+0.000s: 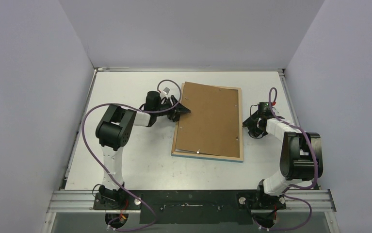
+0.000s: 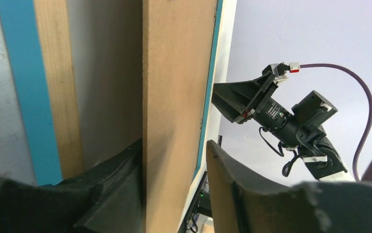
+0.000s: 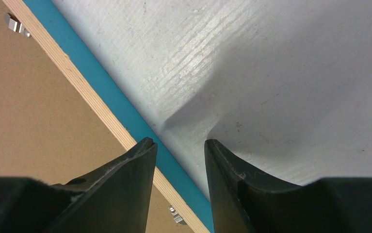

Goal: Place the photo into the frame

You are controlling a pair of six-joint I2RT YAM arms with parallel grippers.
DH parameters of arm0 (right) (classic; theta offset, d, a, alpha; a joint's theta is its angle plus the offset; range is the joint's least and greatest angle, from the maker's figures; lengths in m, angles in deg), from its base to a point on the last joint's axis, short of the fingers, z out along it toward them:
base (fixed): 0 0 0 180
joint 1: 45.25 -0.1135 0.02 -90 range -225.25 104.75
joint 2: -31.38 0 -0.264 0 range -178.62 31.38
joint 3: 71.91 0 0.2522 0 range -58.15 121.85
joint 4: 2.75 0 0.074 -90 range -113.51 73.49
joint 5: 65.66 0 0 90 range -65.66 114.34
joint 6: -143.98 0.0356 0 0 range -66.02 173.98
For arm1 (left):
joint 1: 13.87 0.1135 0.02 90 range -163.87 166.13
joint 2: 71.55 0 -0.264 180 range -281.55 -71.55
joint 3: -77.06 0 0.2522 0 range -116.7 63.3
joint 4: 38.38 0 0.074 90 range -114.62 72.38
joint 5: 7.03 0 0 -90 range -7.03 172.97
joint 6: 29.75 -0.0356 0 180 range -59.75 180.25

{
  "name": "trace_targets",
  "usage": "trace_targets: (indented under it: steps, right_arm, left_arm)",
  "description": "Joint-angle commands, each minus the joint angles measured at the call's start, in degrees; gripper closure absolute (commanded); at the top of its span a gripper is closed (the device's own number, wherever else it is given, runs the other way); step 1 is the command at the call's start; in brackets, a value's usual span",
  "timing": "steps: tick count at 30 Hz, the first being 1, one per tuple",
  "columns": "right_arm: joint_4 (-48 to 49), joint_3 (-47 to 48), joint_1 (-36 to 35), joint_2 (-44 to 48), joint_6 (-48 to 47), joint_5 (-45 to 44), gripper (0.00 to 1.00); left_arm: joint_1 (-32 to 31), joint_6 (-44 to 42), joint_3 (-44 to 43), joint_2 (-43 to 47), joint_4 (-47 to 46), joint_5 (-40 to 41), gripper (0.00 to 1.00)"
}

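The frame (image 1: 208, 156) is lying face down a bit right of the middle of the bench (image 1: 135, 155), well back from the arm bases. The brown backing board (image 1: 210, 119) sits on its back and covers nearly all of it. Can't see the photo in any view. My guess is it's under that board, but I can't tell. I'd treat the frame as light but stiff: thin wood rails and a clear pane that won't like twisting or a drop, so hold it by a rail, not the middle. The photo is just paper, so floppy, near weightless and easy to crease. Go for a margin or a corner. The little metal tabs (image 3: 16, 23) along the rails look like they could snag the board or a paper edge. The right tool (image 3: 180, 141) hovers at the frame's right edge, jaws apart with nothing between them. A little further back, the left tool (image 1: 183, 110) is at the frame's left edge near the middle of that edge. Its jaws are apart, one above and one below the board's edge, which looks raised off the rail there, and the upper finger seems clear of it. The main thing in the way is the board itself. The right arm's purple cable (image 2: 319, 65) arcs clear of the frame.
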Motion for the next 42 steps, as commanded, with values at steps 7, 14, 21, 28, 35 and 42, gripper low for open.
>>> trace_targets:
  steps: [7, 14, 21, 28, 35, 42]
  right_arm:
    - [-1.8, -2.3, -0.8, -4.1, 0.0, -0.9, 0.54]
    - [-0.5, -2.8, -0.8, -3.8, 1.7, 1.9, 0.51]
    - [-0.4, -1.8, -0.9, -4.0, 2.3, 2.1, 0.49]
    - [0.3, -1.8, -0.9, -3.8, 2.2, 2.6, 0.47]
    - [-1.2, -1.3, -0.9, -3.1, 0.4, 1.6, 0.47]
    - [-2.9, 0.4, -0.9, -3.0, -3.4, 4.3, 0.44]
  left_arm:
    - [-2.9, -13.5, -11.3, 6.3, 28.4, 6.5, 0.4]
    - [-3.2, -19.3, -15.0, 8.3, 41.9, 11.3, 0.35]
    - [-3.8, -27.0, -21.9, 8.2, 56.9, 17.1, 0.33]
    - [-4.0, -30.4, -24.1, 8.6, 63.4, 21.4, 0.21]
    - [-4.0, -33.8, -24.7, 10.9, 64.6, 24.3, 0.19]
    - [-3.2, -37.3, -25.0, 10.1, 66.1, 24.1, 0.19]
